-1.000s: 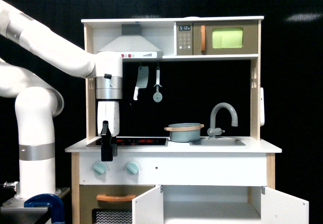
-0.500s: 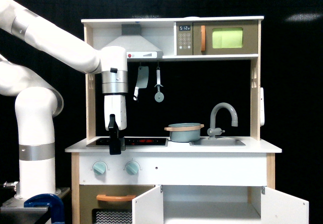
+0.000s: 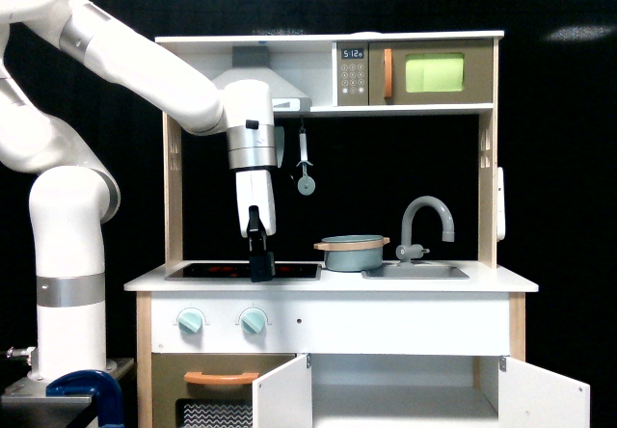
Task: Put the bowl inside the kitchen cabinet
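Hanging over the stovetop (image 3: 241, 271), my gripper (image 3: 261, 272) pointed straight down, its dark fingers (image 3: 256, 254) low over the right part of the black hob, at or just above its surface. From this side-on view I could not tell whether the fingers stood apart or together, and I saw nothing between them. My white arm (image 3: 135, 66) reached in from the exterior view's left, passing in front of the range hood (image 3: 280, 89).

The bowl (image 3: 352, 252) sat on the counter (image 3: 328, 280), to the exterior view's right of my gripper and apart from it, between the hob and the sink (image 3: 415, 273). It stood upright, its tan rim level, just beside the sink's edge. The grey faucet (image 3: 424, 221) curved up behind the sink.

Below the counter, the cabinet (image 3: 405, 389) stood with both white doors (image 3: 281, 394) swung outward, its pale inside showing. To the exterior view's left of it was the oven door (image 3: 217, 389) with its orange handle. Two teal knobs (image 3: 191, 321) sat on the front panel under the hob. A toy utensil (image 3: 305, 168) hung on the back wall just beside my wrist, and the microwave (image 3: 415, 72) with its green window sat on the top shelf.
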